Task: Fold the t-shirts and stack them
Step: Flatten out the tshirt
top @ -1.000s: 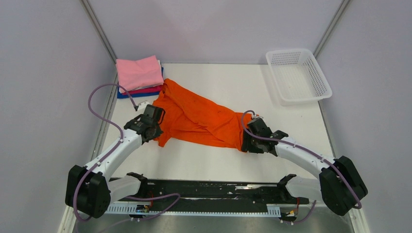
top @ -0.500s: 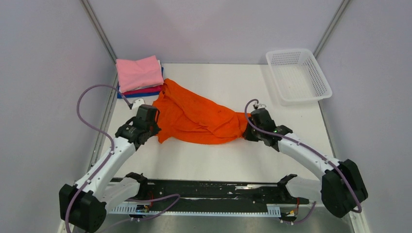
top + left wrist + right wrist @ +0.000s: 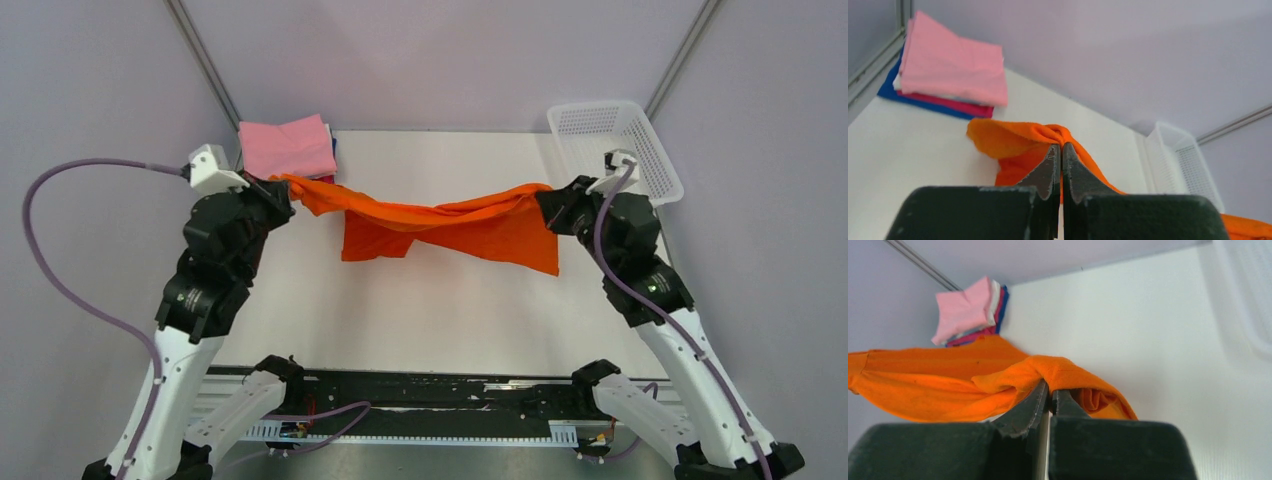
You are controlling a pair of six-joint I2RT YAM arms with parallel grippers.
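Observation:
The orange t-shirt (image 3: 450, 228) hangs in the air, stretched between my two grippers above the middle of the table. My left gripper (image 3: 277, 190) is shut on its left end, seen bunched at the fingertips in the left wrist view (image 3: 1048, 134). My right gripper (image 3: 548, 196) is shut on its right end, which also shows in the right wrist view (image 3: 1058, 371). The shirt sags in the middle and its lower part dangles. A stack of folded t-shirts (image 3: 287, 147), pink on top over white, magenta and blue, lies at the back left corner.
A white mesh basket (image 3: 612, 155) stands at the back right, just behind my right gripper. Grey walls enclose the table on three sides. The black rail with the arm bases (image 3: 420, 392) runs along the near edge.
Both grippers have risen off the table and spread apart, lifting the orange t-shirt from a heap on the surface into a stretched span in the air.

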